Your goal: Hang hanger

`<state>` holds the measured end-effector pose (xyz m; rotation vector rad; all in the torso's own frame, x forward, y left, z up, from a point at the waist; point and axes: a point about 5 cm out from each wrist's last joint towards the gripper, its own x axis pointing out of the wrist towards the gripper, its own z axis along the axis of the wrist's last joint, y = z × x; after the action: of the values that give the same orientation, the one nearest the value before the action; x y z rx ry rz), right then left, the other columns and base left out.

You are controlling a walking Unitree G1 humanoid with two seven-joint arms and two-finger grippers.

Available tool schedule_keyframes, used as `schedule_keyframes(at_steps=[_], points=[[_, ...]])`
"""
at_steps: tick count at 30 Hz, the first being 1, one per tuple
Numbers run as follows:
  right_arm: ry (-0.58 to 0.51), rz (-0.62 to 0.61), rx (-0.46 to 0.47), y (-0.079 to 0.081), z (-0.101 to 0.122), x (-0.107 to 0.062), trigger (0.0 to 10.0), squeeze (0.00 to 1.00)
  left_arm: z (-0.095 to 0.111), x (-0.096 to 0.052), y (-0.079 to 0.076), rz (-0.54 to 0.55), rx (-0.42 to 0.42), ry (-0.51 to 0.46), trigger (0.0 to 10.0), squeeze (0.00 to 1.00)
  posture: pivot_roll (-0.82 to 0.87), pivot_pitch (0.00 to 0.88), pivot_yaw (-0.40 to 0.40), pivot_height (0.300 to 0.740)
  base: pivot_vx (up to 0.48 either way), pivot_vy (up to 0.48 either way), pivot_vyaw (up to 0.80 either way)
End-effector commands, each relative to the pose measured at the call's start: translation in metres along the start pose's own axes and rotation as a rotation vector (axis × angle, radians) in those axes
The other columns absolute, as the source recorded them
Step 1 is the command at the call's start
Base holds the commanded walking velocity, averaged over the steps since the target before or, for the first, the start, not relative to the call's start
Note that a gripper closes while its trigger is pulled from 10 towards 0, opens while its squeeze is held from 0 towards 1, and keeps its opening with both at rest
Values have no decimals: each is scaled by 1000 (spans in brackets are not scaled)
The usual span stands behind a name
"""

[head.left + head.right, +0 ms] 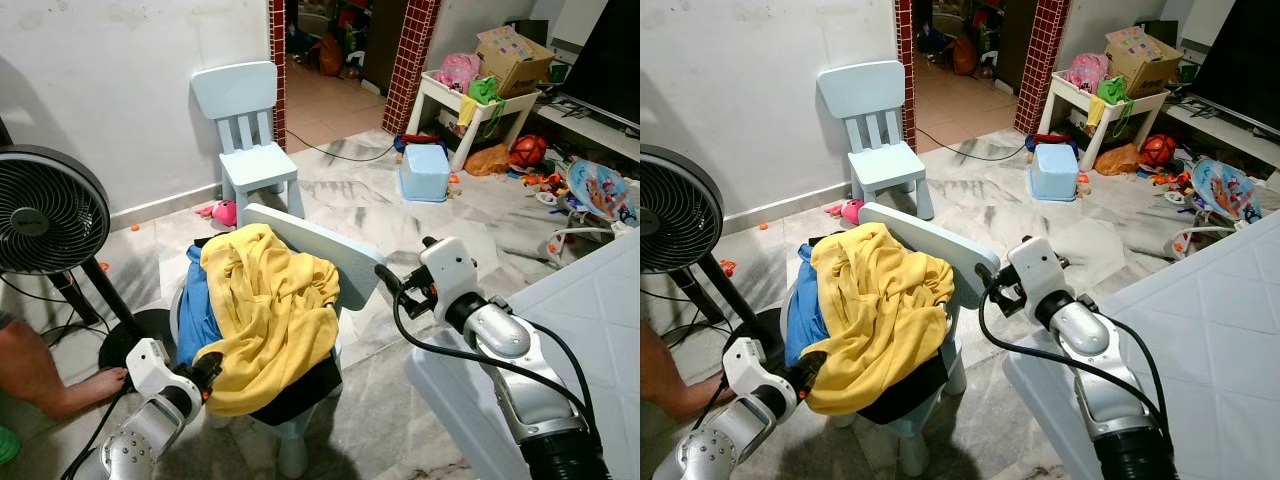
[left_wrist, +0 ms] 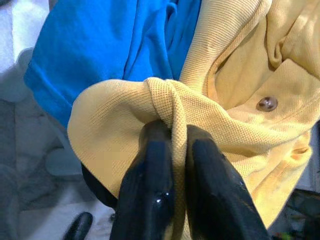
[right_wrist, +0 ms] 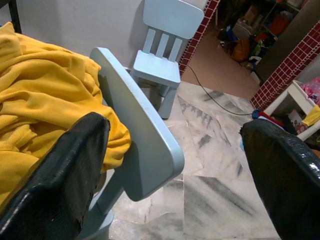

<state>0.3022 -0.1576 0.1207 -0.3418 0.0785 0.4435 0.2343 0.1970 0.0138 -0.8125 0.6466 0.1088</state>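
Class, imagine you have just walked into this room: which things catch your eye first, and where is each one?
A bright yellow knitted shirt heaped over a blue garment on the pale blue child's chair in the middle. The left claw is shut on a fold of the shirt at its lower edge, while the right claw hangs open beside the chair's backrest. A black standing fan stands at the far left.

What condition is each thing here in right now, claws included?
Left claw: shut, pinching a fold of the yellow shirt.
Right claw: open, beside the near chair's backrest.
Yellow shirt: crumpled, draped over the near chair.
Blue garment: bunched under the yellow shirt.
Near chair: upright, piled with clothes.
Far chair: upright, bare.
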Motion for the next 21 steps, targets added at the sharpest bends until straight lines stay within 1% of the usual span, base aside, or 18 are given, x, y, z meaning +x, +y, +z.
schedule_keyframes(at_steps=[1,2,4,5,6,8,10,11,12,13,14,15,16,17,18,19,20,21], points=[[-9,-1,0,-1,3,-1,10000,0,5,-1,0,5,55,-23,0,0,-86,0,-40,740,0,0,0],[-6,6,2,0,1,-1,10000,0,8,-2,0,18,130,-50,0,0,-84,0,-39,740,0,0,0],[-4,10,4,2,0,-1,10000,0,13,-3,-1,26,225,-89,0,0,-78,0,-38,740,0,0,0],[-4,12,5,3,0,-1,10000,0,18,-5,-4,29,301,-116,0,0,-75,0,-37,740,0,0,0],[-4,13,7,4,0,-1,10000,0,24,-7,-10,13,389,-164,0,0,-74,0,-36,740,0,0,0],[-6,15,11,6,0,0,10000,0,32,-10,-23,-24,477,-223,0,0,-70,0,-33,740,0,0,0],[-6,13,15,7,-1,1,10000,0,36,-13,-34,-60,575,-248,0,0,-58,0,-32,740,0,0,0],[-6,12,16,7,-1,2,10000,0,37,-14,-37,-72,611,-255,0,0,-58,0,-32,740,0,0,0],[-7,9,18,7,-1,2,10000,0,37,-15,-43,-95,680,-254,0,0,-53,0,-31,740,0,0,0],[-7,7,21,8,-1,3,10000,0,37,-17,-50,-127,769,-253,0,0,-48,0,-29,740,0,0,0],[-7,7,21,8,-1,3,10000,0,37,-17,-50,-127,769,-253,0,0,-48,0,-29,740,0,0,0],[-8,5,22,8,-2,4,10000,0,37,-17,-55,-149,829,-250,0,0,-47,0,-28,740,0,0,0],[-9,-2,26,9,-2,5,10000,0,33,-20,-64,-212,999,-226,0,0,-43,0,-26,740,0,0,0],[-9,-2,26,9,-2,5,10000,0,33,-20,-64,-212,999,-226,0,0,-43,0,-26,740,0,0,0],[-11,-5,30,9,-2,6,10000,0,30,-21,-67,-252,1104,-205,0,0,-42,0,-22,740,0,0,0],[-12,-8,32,10,-2,7,10000,0,27,-22,-69,-280,1173,-188,0,0,-41,0,-21,740,0,0,0],[-15,-10,34,10,-1,8,10000,0,22,-23,-72,-349,1286,-146,0,0,-40,0,-16,740,0,0,0],[-16,-12,34,10,-1,9,10000,0,17,-25,-73,-398,1364,-113,0,0,-40,0,-16,740,0,0,0]])
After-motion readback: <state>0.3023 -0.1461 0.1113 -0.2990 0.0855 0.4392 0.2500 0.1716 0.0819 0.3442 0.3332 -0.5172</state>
